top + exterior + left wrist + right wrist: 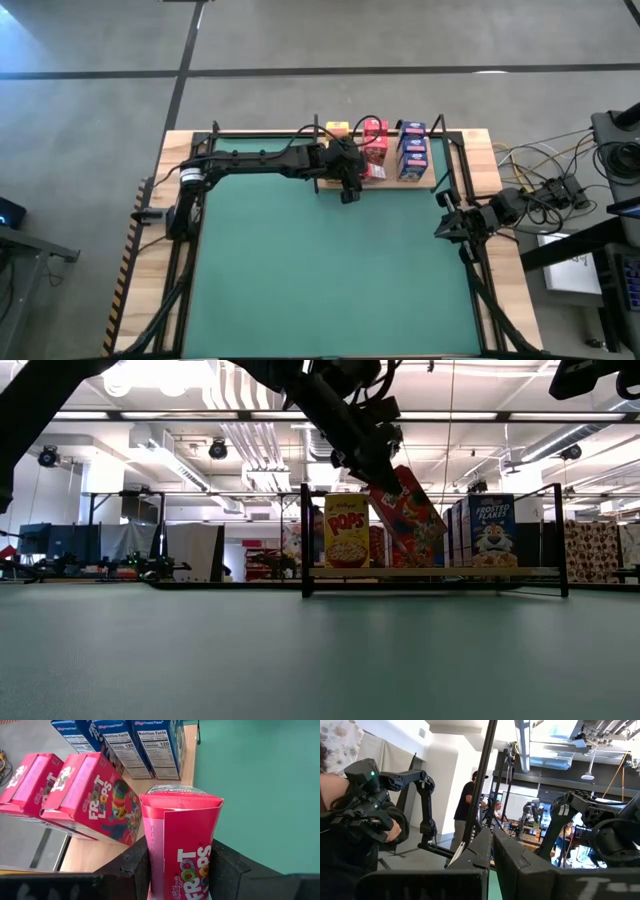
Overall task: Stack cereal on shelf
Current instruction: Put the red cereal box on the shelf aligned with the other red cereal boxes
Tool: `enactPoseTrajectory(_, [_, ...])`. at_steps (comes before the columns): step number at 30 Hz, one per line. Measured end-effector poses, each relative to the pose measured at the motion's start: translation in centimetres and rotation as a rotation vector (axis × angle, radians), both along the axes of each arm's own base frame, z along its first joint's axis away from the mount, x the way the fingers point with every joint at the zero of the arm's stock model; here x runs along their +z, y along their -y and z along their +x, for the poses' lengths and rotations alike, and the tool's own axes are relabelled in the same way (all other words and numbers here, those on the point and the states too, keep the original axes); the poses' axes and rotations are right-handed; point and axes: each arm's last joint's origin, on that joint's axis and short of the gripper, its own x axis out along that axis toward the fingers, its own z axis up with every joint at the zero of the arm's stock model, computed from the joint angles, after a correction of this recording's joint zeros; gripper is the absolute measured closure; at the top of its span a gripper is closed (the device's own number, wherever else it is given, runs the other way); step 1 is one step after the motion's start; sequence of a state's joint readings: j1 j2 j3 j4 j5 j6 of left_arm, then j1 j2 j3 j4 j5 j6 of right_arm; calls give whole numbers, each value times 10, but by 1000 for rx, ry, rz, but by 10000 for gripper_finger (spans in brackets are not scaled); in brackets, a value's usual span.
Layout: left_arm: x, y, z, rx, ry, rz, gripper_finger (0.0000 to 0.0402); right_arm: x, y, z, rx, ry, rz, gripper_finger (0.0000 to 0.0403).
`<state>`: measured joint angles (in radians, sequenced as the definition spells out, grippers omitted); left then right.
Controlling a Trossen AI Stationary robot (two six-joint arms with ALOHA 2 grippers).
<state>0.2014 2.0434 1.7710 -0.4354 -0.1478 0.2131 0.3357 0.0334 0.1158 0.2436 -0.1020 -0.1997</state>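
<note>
My left gripper [352,182] reaches to the near edge of the wooden shelf [436,180] and is shut on a red Froot Loops box [181,851], which shows tilted in the low view [410,512]. Two more red boxes [92,800] stand on the shelf board beside it. Blue Frosted Flakes boxes [413,152] stand to their right, and a yellow Pops box [346,530] at the shelf's left. My right gripper [445,216] is shut and empty at the table's right edge. My left gripper pinches the red box by its two broad faces [150,855] between its two fingers [131,866], toward one end of the box. The fingers slant down from the near left. The box is tilted, its free end [436,538] low over the shelf board; whether it touches, I cannot tell.
Thin black posts [304,540] stand at the shelf's corners. The green mat [330,270] lies open in front of the shelf. Cables and equipment [560,190] lie beyond the table's right edge. People show in the room behind, in the right wrist view [467,805].
</note>
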Motion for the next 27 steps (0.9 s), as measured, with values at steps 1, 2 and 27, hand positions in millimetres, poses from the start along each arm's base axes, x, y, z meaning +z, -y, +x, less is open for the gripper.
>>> enactPoseTrajectory(1, [0, 0, 0, 2, 1, -1, 269, 0, 0, 0, 0, 0, 0, 394])
enactPoseTrajectory(2, [0, -1, 0, 5, 3, -3, 269, 0, 0, 0, 0, 0, 1, 394])
enactPoseTrajectory(27, [3, -2, 2, 0, 40, 13, 214, 0, 0, 0, 3, -4, 8, 394])
